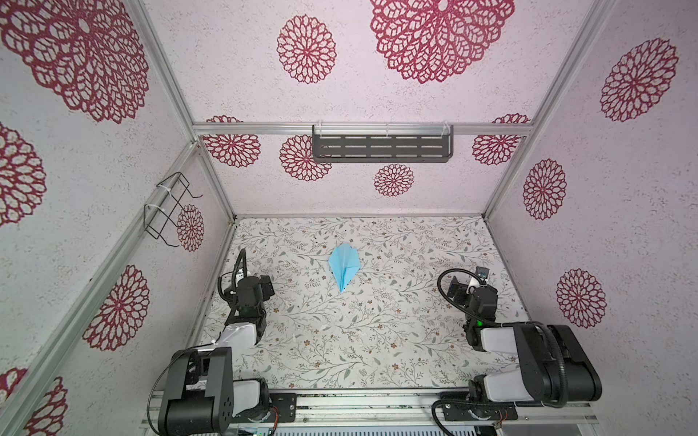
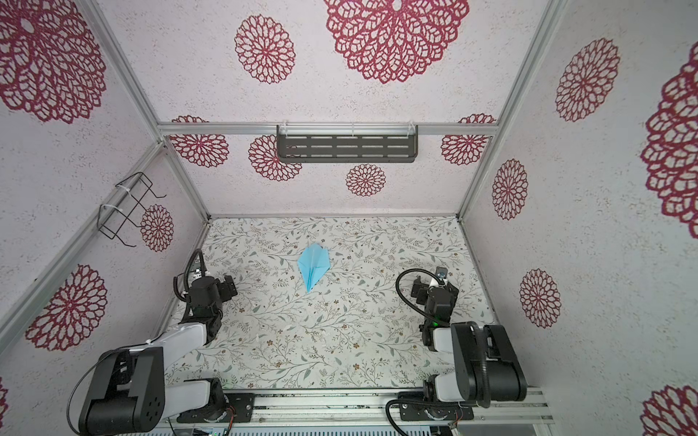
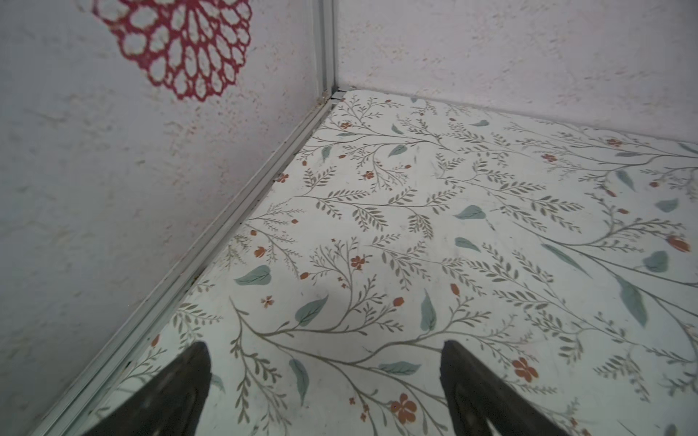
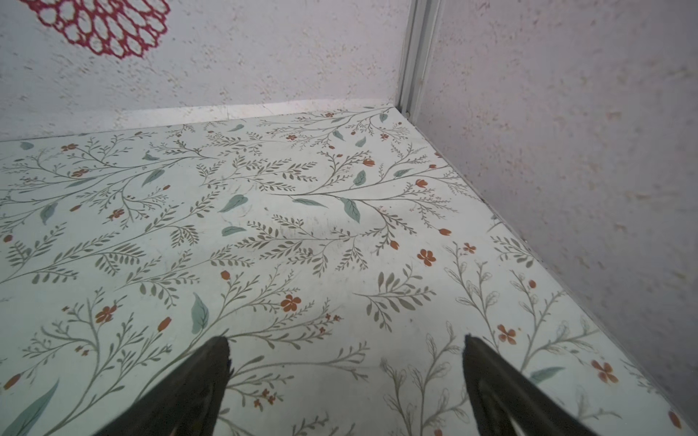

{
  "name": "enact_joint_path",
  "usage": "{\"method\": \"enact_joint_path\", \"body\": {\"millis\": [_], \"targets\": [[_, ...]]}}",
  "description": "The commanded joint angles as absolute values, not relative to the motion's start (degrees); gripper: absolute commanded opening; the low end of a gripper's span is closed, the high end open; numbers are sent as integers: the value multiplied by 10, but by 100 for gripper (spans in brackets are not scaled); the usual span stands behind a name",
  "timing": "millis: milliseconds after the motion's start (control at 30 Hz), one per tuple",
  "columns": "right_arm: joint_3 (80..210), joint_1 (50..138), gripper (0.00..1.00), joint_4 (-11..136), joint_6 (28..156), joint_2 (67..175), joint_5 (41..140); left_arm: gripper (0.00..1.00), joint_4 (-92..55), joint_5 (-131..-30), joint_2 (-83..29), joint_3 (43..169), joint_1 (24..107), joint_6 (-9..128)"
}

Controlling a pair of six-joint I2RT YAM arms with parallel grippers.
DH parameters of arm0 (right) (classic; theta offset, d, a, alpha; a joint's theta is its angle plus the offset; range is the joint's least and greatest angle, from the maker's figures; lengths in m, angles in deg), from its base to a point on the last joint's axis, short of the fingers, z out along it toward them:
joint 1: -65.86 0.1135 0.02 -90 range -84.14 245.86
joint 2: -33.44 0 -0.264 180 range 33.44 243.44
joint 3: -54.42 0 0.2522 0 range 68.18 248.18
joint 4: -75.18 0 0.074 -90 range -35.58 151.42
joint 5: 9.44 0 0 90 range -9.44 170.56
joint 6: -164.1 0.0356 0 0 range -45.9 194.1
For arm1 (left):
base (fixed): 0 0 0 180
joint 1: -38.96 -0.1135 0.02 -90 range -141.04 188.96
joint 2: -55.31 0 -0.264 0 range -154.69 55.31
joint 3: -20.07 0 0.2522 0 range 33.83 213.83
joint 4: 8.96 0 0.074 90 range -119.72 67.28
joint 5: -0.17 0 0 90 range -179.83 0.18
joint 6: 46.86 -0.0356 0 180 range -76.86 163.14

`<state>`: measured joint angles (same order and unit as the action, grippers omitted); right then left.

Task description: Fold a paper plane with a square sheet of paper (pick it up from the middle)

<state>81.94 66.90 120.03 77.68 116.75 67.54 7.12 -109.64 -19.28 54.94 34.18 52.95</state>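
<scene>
step: folding looks done | paper plane [image 1: 343, 266] on table [image 1: 377, 339], nearer far edge | left jaws, right jaws: apart, empty | next: likely none

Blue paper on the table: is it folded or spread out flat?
Folded. The blue paper is a pointed plane shape with a crease down its middle, lying on the table.

the left end effector [image 3: 325, 342] and right end effector [image 4: 345, 337] are cut off at the frame edge in the wrist views, only their tips showing.
</scene>
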Motion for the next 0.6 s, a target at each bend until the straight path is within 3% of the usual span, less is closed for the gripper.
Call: {"method": "enact_joint_path", "body": {"millis": [0,233,567], "targets": [[829,666,99,1280,755,1192,714,97,205,-988,-211,546,316,506],[828,665,99,1299,750,1213,726,97,300,-949,-330,564,305,508],[834,665,99,1288,751,1214,723,97,257,-961,-333,585,310,510]]}}
